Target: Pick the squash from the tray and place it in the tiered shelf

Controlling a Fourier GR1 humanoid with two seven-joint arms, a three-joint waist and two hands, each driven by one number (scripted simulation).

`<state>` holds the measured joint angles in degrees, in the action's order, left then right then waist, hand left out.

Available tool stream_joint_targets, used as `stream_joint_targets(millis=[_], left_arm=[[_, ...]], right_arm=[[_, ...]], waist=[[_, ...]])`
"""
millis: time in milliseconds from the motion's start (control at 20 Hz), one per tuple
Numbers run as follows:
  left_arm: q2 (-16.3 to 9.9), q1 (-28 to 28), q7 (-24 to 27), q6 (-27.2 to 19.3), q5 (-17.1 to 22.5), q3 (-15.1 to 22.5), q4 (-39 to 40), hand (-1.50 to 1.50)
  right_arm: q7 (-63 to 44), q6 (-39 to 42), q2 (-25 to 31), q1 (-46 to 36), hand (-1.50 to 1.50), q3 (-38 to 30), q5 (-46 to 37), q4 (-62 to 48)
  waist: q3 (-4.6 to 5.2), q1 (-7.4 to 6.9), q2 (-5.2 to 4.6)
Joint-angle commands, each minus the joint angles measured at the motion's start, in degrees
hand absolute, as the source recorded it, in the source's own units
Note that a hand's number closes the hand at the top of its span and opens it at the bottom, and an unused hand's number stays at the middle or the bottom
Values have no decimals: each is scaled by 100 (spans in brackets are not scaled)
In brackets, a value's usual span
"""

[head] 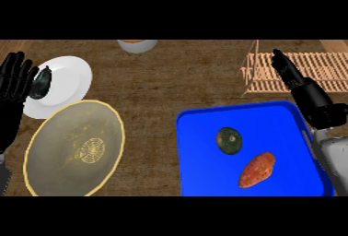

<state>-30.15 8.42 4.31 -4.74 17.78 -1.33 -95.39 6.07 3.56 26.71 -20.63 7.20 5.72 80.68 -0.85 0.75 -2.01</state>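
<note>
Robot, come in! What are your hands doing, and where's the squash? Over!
Left hand open, resting at left edge. Right hand open, over tiered shelf. Squash on blue tray, beside sweet potato. Nothing blocking.

No readable text, label, brand, number or sign anywhere in head view. Blue tray (204, 133): plain, unmarked. Olive plate (75, 147): gold ornamental medallion at centre, decorative pattern only, no letters. White plate (68, 78): blank. Wooden tiered shelf (299, 69): bare slats, no marking. Surface (170, 78): woodgrain only.
</note>
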Motion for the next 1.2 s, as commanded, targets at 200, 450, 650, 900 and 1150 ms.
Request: stream_joint_targets(millis=[200,450,650,900,1150], left_arm=[[463,-31,-611,-732,-380,308,194,0],[974,-356,-905,-1127,-530,672,121,0],[1150,-535,-948,-1340,-751,826,-12,0],[1077,-241,-1142,-1276,-708,703,245,0],[1113,-376,-977,-1281,-726,626,262,0]], right_arm=[[389,1955,-737,-423,150,1201,779,81],[430,2342,-1143,-419,-150,641,1659,-1092],[843,3864,-407,-776,-150,246,2211,-1248],[951,4782,705,-1167,-150,549,1302,-575],[873,4805,1184,-1328,-150,934,270,405]], waist=[[64,-345,137],[69,-271,137],[77,-186,182],[83,-81,211],[85,-65,230]])
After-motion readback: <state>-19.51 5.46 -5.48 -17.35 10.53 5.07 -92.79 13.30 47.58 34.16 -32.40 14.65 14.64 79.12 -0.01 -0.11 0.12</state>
